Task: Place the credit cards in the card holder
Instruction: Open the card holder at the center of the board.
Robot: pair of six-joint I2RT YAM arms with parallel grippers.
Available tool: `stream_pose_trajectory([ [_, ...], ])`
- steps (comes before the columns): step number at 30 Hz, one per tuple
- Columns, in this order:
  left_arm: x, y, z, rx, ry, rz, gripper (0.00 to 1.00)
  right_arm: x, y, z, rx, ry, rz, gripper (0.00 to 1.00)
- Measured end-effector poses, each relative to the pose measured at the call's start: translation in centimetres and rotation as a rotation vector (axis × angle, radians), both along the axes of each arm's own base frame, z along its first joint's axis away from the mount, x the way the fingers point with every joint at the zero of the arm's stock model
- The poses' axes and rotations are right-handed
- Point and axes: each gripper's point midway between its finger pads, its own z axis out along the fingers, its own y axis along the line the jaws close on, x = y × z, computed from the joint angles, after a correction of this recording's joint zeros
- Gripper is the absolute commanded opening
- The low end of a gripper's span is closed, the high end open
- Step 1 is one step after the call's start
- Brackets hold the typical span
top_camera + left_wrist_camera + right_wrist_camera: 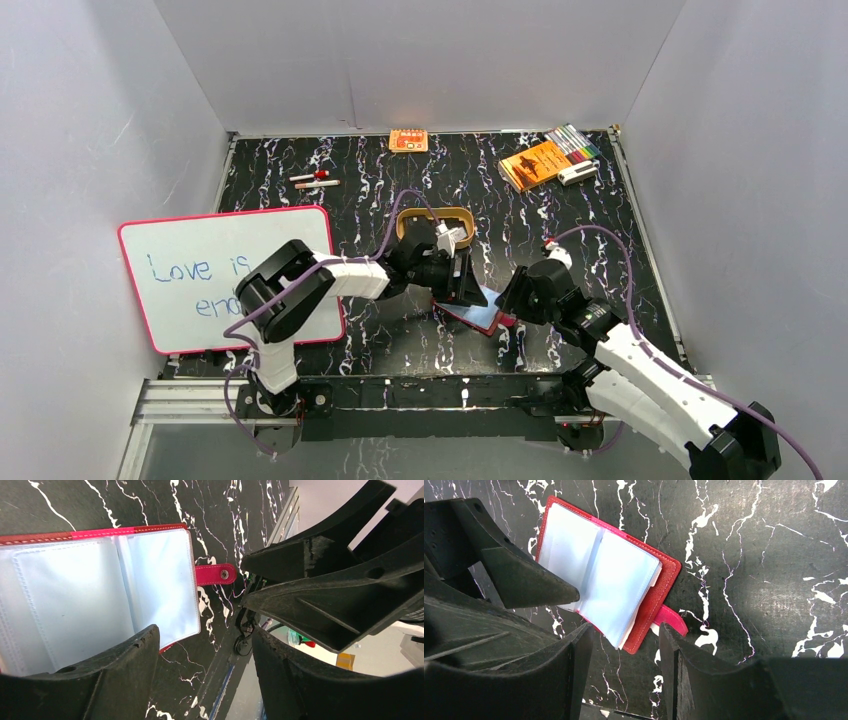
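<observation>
I saw the card holder (609,585), a red stitched leather-like cover with glossy pale plastic sleeves and a snap tab, lying open on the black marbled counter (774,555), while the left tool (202,640) and the right tool (624,630) hovered close over it, fingers apart, holding nothing.
</observation>
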Motion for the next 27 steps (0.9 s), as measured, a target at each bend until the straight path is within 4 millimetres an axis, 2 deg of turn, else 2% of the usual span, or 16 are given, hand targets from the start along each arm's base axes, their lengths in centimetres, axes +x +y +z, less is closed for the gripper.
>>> stream_pose_trajectory([
  [5,0.3,0.6,0.0,0.045,-0.037,0.043,0.71,0.1,0.2,0.1,0.0,0.002,0.012,0.59],
  [8,1.3,2.0,1.7,0.083,-0.114,0.121,0.72,-0.3,0.7,-0.7,-0.007,0.043,0.038,0.59],
  [11,2.8,3.6,4.3,0.102,-0.196,0.216,0.72,-0.7,1.1,-1.9,-0.02,0.103,0.059,0.59],
  [14,4.1,5.2,5.1,0.14,-0.233,0.29,0.71,-1.1,1.4,-2.9,-0.03,0.156,0.076,0.57],
  [17,4.6,6.7,3.7,0.21,-0.227,0.337,0.7,-1.4,1.5,-3.8,-0.042,0.195,0.083,0.57],
  [21,3.8,8.6,0.9,0.31,-0.192,0.351,0.7,-1.3,1.6,-4.5,-0.053,0.213,0.08,0.54],
  [27,3.0,10.3,-0.6,0.382,-0.173,0.363,0.69,-0.9,2.0,-5.5,-0.06,0.234,0.088,0.39],
])
